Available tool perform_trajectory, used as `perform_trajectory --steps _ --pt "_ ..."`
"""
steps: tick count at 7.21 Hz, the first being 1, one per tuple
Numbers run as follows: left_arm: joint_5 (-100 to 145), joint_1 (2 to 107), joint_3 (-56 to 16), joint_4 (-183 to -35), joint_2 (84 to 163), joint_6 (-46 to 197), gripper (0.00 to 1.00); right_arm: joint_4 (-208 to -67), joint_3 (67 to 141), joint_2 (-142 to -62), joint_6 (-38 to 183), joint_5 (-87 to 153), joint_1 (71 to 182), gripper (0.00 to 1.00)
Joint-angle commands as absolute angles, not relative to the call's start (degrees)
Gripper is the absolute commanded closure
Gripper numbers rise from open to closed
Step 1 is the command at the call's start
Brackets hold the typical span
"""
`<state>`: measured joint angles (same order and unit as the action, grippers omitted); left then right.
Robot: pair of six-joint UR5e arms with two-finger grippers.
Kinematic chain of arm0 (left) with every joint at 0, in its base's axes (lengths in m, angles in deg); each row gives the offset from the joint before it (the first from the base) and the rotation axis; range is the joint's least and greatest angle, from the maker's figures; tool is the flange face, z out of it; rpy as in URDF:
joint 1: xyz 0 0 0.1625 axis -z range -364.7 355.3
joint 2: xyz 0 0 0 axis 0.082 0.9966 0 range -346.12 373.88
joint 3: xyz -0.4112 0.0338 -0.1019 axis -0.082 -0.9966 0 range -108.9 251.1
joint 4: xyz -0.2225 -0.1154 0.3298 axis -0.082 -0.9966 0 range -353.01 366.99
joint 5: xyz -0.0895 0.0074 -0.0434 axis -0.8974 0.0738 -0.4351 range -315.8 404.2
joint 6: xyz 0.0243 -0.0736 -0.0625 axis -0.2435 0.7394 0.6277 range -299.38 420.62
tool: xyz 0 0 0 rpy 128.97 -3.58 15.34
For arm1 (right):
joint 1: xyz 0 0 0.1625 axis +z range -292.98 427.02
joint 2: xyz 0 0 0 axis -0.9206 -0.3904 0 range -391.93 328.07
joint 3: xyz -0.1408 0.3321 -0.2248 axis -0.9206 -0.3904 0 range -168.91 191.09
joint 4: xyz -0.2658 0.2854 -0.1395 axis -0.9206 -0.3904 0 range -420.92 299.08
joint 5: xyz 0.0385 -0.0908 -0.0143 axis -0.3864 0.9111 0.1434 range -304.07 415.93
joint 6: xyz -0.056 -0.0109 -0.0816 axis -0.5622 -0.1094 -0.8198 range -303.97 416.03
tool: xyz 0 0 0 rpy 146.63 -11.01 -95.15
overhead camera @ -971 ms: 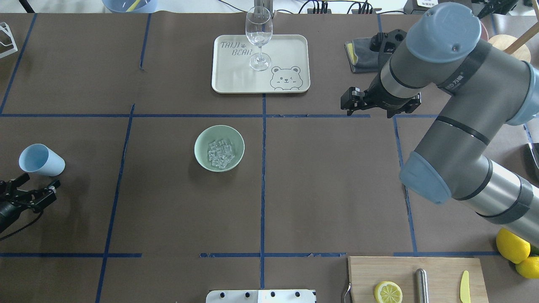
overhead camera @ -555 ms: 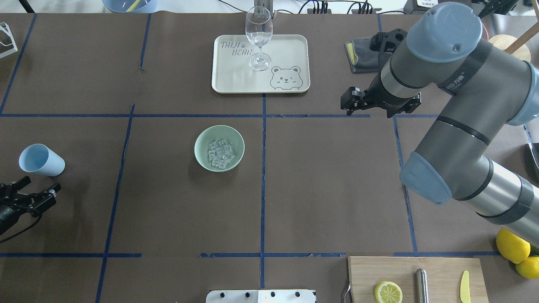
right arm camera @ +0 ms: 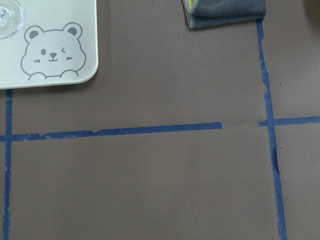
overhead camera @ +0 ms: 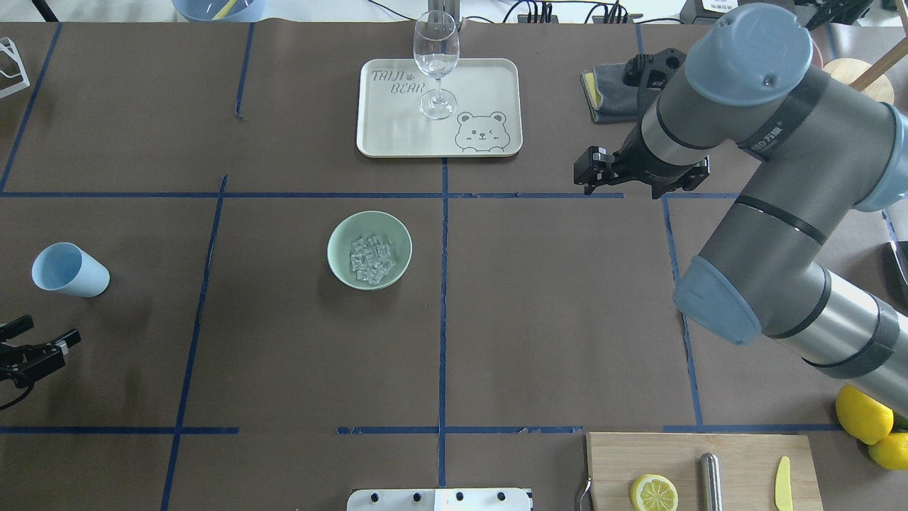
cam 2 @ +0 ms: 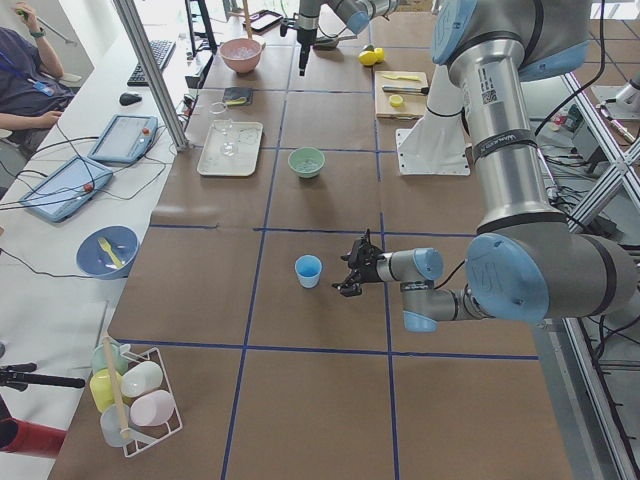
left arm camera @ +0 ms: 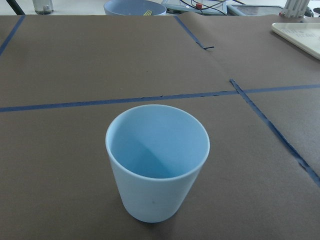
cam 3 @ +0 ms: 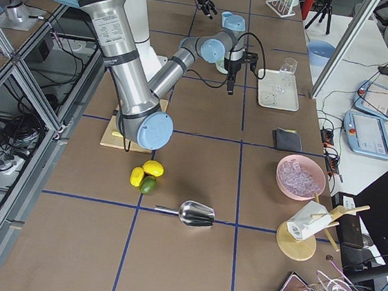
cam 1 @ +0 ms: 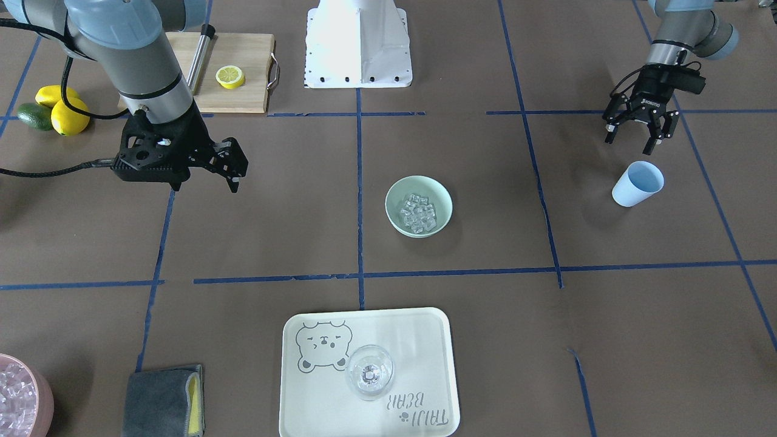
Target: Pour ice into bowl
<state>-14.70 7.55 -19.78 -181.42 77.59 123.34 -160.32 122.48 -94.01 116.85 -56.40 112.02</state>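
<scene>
The pale mint-green bowl sits left of the table's middle and also shows in the front view. The ice lies in it as a small heap of clear cubes. A light blue cup stands upright and empty at the far left; the left wrist view shows it close. My left gripper is open and empty, on the near side of the cup. My right gripper is open and empty, hovering at the right, back of the bowl.
A cream bear tray holds a wine glass at the back. A grey cloth lies behind the right gripper. A cutting board with a lemon half and loose lemons lie front right. A pink tub of ice is far right.
My left gripper has drawn back from the light blue cup toward the table's near left edge. The cup, bowl, ice and right arm have not moved.
</scene>
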Motion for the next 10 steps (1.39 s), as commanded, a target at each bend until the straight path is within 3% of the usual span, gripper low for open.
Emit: perform_trajectory --steps 1,5,6,8,10 --pt "-24.8 7.6 -27.7 -183.6 72.0 123.7 0.0 -160.4 123.1 -94.1 116.9 -56.6 112.0 0.0" --pt "-32.2 8.7 -37.8 -180.3 70.7 129.9 0.0 -160.3 123.1 -91.3 123.7 -56.0 105.9 0.0" --pt "-32.4 10.1 -44.1 -170.2 71.1 129.8 0.0 -160.3 122.7 -90.1 124.7 -56.0 104.5 0.0" --pt "-42.0 19.1 -50.4 -151.2 77.0 129.6 0.0 -159.0 115.7 -84.0 127.1 -52.7 102.3 0.0" --pt "-47.6 25.9 -54.5 -138.3 81.2 124.0 0.0 -146.9 106.5 -82.4 130.6 -52.6 101.5 0.0"
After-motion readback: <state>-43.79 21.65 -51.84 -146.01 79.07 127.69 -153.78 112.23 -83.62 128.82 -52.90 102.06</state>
